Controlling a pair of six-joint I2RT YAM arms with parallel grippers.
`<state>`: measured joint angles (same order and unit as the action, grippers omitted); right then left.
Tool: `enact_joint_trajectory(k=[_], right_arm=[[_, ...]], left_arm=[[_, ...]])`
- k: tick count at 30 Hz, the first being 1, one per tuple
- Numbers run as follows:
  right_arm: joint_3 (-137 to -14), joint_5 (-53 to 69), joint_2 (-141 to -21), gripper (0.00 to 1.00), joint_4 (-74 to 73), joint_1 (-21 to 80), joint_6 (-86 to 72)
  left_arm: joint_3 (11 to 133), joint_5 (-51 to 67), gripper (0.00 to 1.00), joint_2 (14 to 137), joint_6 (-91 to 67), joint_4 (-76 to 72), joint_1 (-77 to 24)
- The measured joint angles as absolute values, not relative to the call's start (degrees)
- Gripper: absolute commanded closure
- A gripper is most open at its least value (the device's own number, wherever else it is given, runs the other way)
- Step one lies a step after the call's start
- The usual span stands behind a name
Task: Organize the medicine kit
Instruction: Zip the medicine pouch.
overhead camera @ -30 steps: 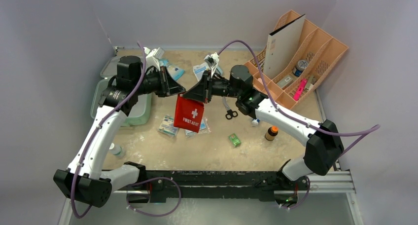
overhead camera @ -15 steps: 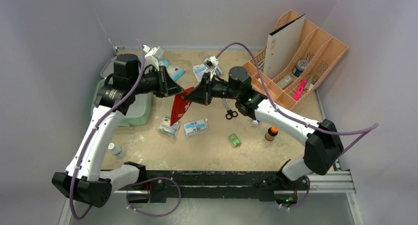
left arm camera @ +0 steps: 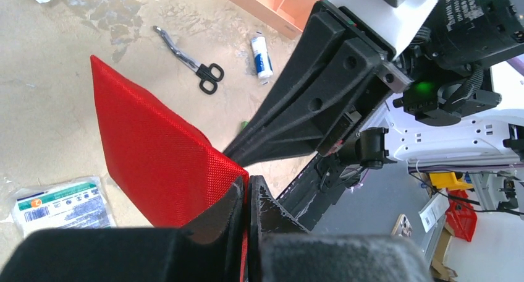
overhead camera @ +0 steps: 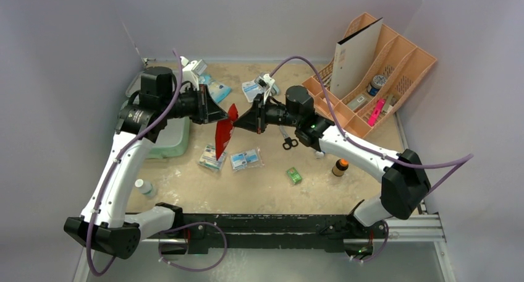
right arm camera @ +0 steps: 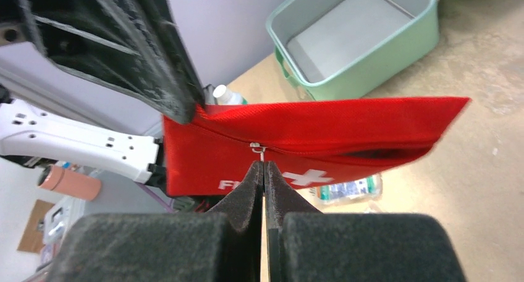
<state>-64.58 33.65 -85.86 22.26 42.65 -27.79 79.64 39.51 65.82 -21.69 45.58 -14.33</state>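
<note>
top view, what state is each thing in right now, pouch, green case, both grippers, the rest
red pouch: in the air, hanging between both grippers, zip seemingly partly open
left gripper: shut on the pouch's corner
right gripper: shut at the pouch's zip pull
medicine kit: open, tray looks empty
scissors: closed, lying flat
orange-capped bottle: upright, capped

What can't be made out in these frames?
- Right wrist view: the pouch lettering is cut off behind the right gripper.
- Top view: the pouch hangs at a slant, so most of its face is unseen.
- Top view: the left arm hides much of the case.
- Top view: the packet labels are too small to read.
</note>
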Motion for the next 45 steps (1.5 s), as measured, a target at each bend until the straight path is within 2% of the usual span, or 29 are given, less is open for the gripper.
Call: enact_joint_trajectory(k=[12, 22, 34, 35, 36, 39, 41, 45], right_arm=[[-64.1, 29.6, -86.5, 1.0, 20.1, 41.1, -26.0], [-64.1, 29.5, -91.7, 1.0, 21.1, 36.6, -26.3], [-64.1, 34.5, -92.3, 1.0, 26.1, 32.6, -27.3], [-64.1, 35.4, -92.3, 0.97, 26.5, 32.3, -27.4], [-64.0, 36.0, -92.3, 0.9, 26.7, 32.1, -27.4], [-62.9, 38.5, -92.1, 0.65, 28.0, 31.4, -27.4], [-61.6, 40.8, -92.1, 0.51, 29.2, 30.8, -27.7], [-59.2, 47.7, -92.0, 0.37, 33.6, 29.6, -29.5]], left_arm=[[80.4, 39.7, 1.0, 64.6, -22.4, 45.4, -14.3], [82.7, 43.6, 1.0, 63.0, -23.2, 45.3, -14.3], [83.0, 44.9, 1.0, 62.4, -23.2, 45.1, -14.3], [83.0, 45.1, 1.0, 62.4, -23.2, 45.0, -14.3], [83.0, 45.3, 1.0, 62.4, -23.1, 45.0, -14.3], [83.0, 46.3, 1.0, 62.4, -22.9, 44.9, -14.3], [83.0, 48.2, 1.0, 62.4, -22.2, 44.8, -14.3], [83.0, 51.8, 1.0, 62.3, -19.8, 45.0, -14.3]])
